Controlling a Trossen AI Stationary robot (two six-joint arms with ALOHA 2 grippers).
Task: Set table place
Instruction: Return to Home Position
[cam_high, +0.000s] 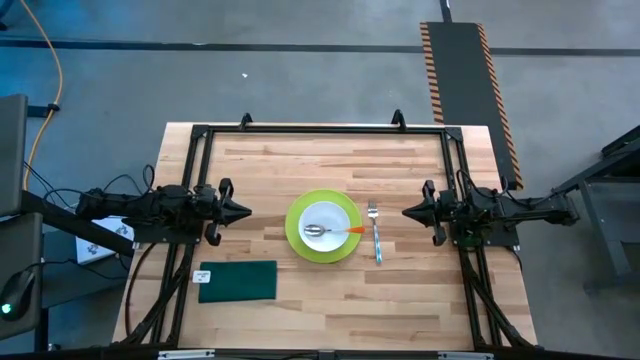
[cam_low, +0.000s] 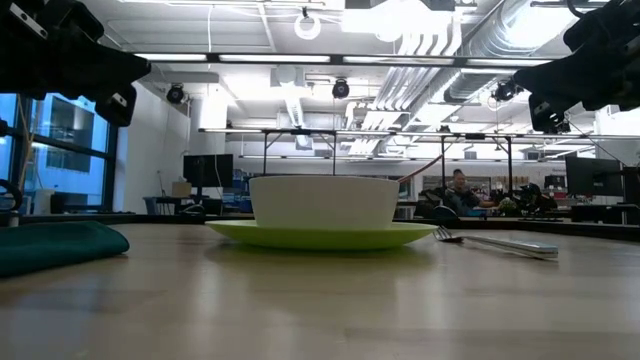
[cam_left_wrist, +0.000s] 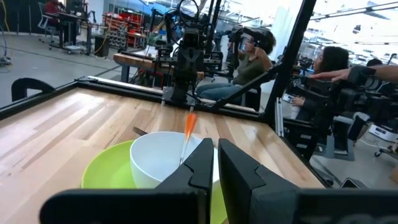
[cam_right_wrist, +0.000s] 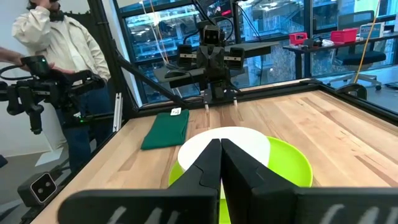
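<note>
Left gripper (cam_high: 243, 211) and right gripper (cam_high: 408, 212) are seen closed, empty, flanking white bowl (cam_high: 330, 222); orange spoon (cam_high: 335, 232) could be knocked out if an arm is swung low.

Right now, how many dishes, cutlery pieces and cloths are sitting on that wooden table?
Dishes: 2, the green plate and the white bowl stacked on it.
Cutlery: 2, the spoon in the bowl and the fork beside the plate.
Cloths: 1, the dark green cloth.
Total: 5.
</note>
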